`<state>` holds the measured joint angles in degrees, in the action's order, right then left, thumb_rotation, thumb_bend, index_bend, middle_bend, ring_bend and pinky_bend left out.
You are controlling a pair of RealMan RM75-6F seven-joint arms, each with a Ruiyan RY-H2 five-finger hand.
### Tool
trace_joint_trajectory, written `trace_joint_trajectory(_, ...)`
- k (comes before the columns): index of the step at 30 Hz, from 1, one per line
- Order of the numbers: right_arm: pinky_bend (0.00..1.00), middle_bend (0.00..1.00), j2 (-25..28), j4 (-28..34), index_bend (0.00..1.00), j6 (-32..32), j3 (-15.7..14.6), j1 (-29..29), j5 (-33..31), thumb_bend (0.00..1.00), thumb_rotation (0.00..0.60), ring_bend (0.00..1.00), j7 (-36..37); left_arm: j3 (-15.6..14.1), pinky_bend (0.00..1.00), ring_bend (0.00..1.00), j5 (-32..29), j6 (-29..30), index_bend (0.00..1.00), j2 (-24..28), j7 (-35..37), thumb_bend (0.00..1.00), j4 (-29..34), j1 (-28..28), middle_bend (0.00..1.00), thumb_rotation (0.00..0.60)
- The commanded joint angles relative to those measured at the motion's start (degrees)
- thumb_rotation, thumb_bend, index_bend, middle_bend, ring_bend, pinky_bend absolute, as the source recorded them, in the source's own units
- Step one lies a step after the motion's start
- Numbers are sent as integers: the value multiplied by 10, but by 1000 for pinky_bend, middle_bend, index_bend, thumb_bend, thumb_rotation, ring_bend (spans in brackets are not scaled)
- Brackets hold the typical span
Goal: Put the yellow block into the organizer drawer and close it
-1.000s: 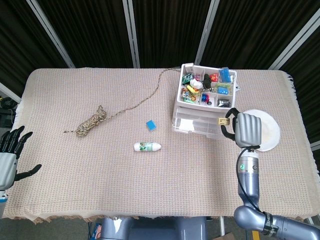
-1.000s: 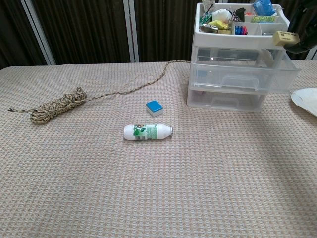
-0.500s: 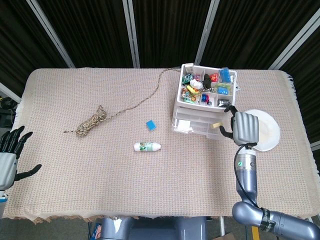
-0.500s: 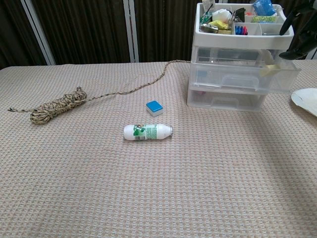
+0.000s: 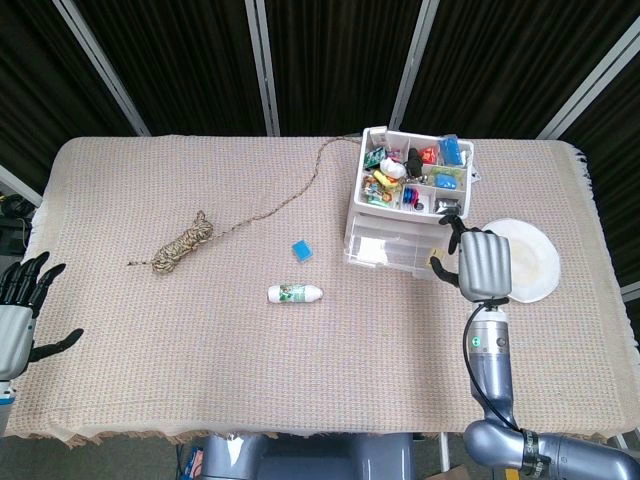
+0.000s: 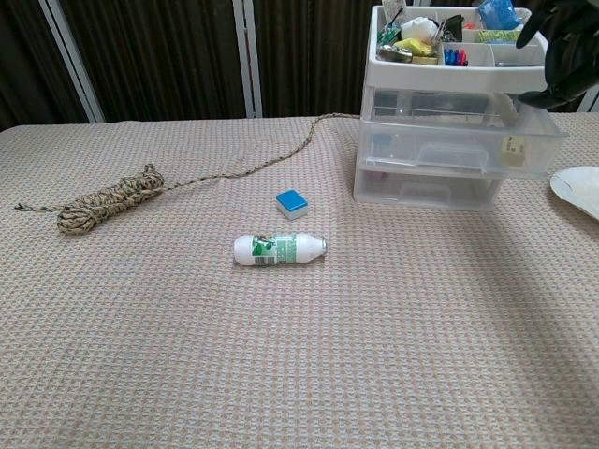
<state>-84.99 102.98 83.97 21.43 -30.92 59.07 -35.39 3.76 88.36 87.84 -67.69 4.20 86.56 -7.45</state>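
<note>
Inside the organizer (image 6: 449, 140), middle drawer (image 6: 468, 145) pulled out: yellow block (image 6: 511, 150), against the clear front wall. Above that drawer's right end: my right hand (image 5: 483, 263), holding nothing, fingers apart. Well left of the organizer, off the table's (image 5: 200, 340) edge: my left hand (image 5: 20, 310), fingers spread, empty.

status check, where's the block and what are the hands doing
Right hand empty above open drawer. Yellow block inside drawer. Left hand idle, open. Nothing blocking.

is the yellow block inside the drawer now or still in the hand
Inside: the yellow block shows through the clear front of the open drawer, apart from the right hand.
</note>
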Motion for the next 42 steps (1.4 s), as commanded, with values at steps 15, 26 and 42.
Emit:
trace_joint_trajectory(15,0,0,-3,-160,78,37,-219,41,347,135,600,0,-21,1,0,0,0,4,122,-3,-2,181,-2,1,0,600)
trace_joint_trajectory(26,0,0,-74,-222,43,8,-222,58,350,136,600,0,-116,2,0,0,1,6,124,-5,0,181,-4,1,0,600)
trace_joint_trajectory(42,0,0,-108,-257,33,-6,-216,71,358,136,600,0,-157,3,0,0,-1,5,125,-5,0,183,-3,1,0,600)
